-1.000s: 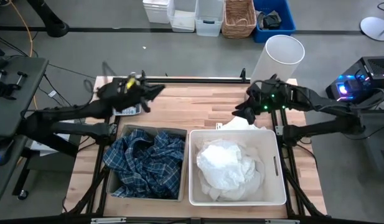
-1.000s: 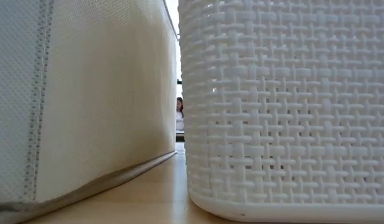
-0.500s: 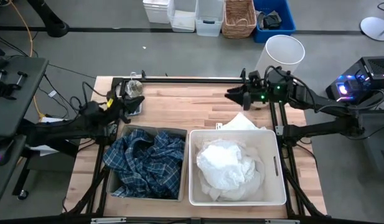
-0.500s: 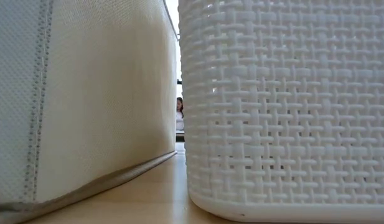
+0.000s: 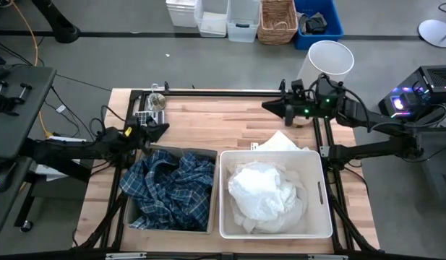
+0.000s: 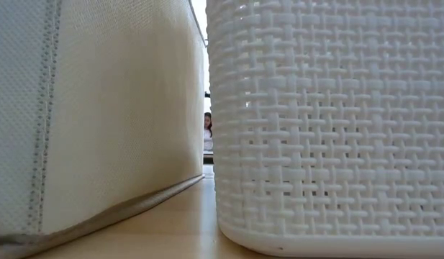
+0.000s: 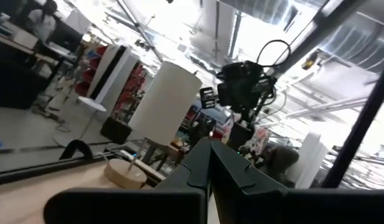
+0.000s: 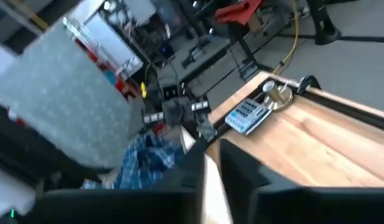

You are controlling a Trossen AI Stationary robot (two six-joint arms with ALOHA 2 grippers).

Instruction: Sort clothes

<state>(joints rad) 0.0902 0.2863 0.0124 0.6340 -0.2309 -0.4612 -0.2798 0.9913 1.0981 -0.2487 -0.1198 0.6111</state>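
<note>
The blue-and-white plaid shirt [image 5: 168, 189] lies crumpled in the grey fabric bin [image 5: 208, 154] at the near left. White garments [image 5: 264, 191] fill the white plastic bin [image 5: 321, 195] at the near right. Another white garment [image 5: 284, 141] lies on the table against that bin's far wall. My left gripper [image 5: 159, 131] is shut and empty, just beyond the fabric bin's far left corner. My right gripper [image 5: 269, 106] is shut and empty, above the table's far right part. No dark grey or dark green garment shows.
A white cylindrical lampshade [image 5: 325, 65] stands at the table's far right corner. A small labelled device [image 5: 147, 115] and a round metal object [image 5: 156, 100] lie at the far left corner. In the low view the fabric bin [image 6: 99, 108] and plastic bin [image 6: 329, 122] block nearly everything.
My left gripper has drawn back from the far left corner toward the table's left and near side, stopping by the fabric bin's corner. My right gripper has gone from above the loose white garment toward the far edge. The clothes have kept still.
</note>
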